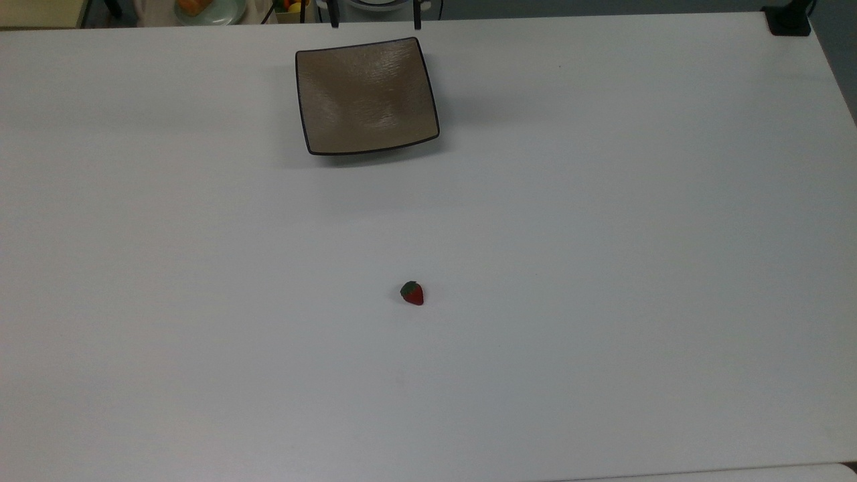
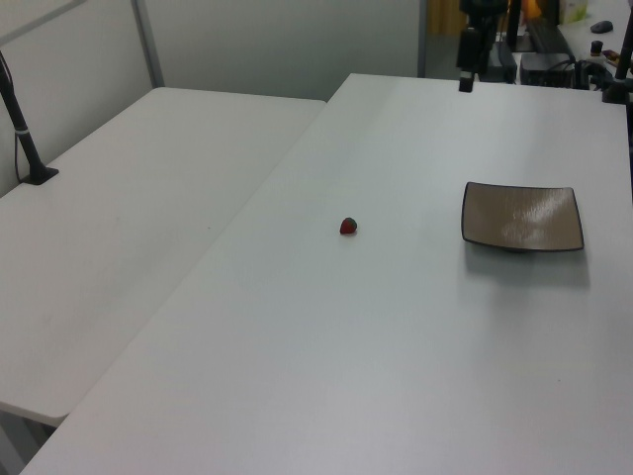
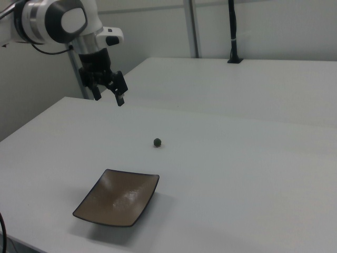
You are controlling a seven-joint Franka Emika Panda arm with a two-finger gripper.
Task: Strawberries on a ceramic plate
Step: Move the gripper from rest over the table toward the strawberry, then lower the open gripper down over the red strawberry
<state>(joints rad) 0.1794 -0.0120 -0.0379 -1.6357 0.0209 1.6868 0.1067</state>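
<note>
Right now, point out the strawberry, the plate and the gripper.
strawberry [image 1: 412, 294]: top view, on its red body.
plate [image 1: 367, 95]: top view, on the bare brown middle.
gripper [image 3: 109, 96]: right view, midway between its open jaws, above the table.

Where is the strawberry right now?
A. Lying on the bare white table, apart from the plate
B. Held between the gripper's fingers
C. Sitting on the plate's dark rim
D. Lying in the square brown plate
A. The strawberry lies on the white table, well clear of the empty ceramic plate, while the gripper hangs open in the air with nothing between its fingers.
</note>
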